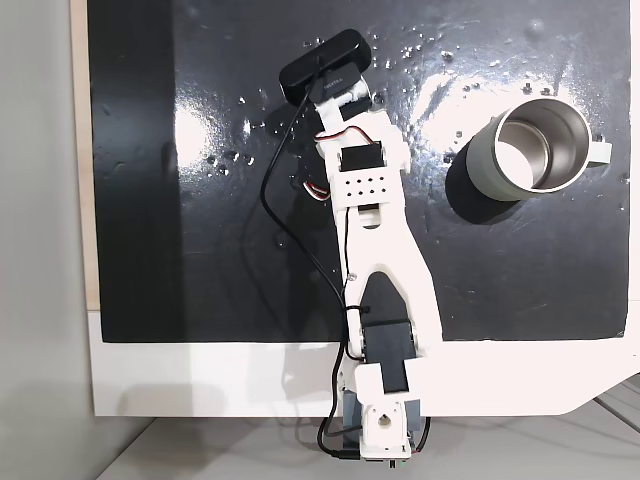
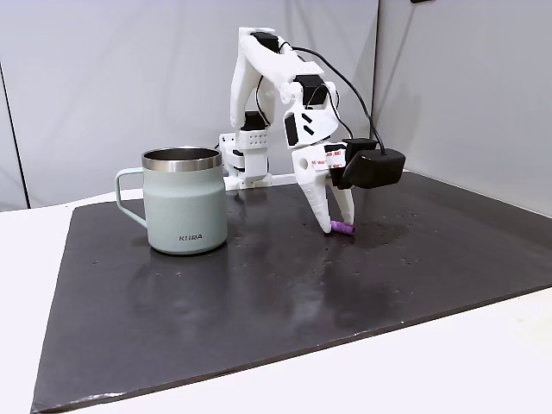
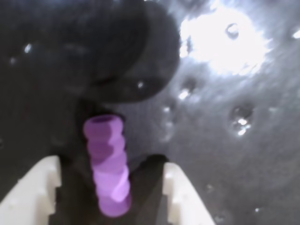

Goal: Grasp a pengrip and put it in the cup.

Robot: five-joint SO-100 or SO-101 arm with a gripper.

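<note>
While flanking the pengrip, claw well apart from cup.

Cup front: small dark "KIIRA"-like print; rest unreadable.

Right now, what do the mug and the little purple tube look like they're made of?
The mug looks like steel: matte grey-green coating outside, bare shiny silver rim and inside. The purple tube looks like soft rubber or silicone, judging by its rounded ribs and dull sheen, though the wrist view is blurry.
</note>
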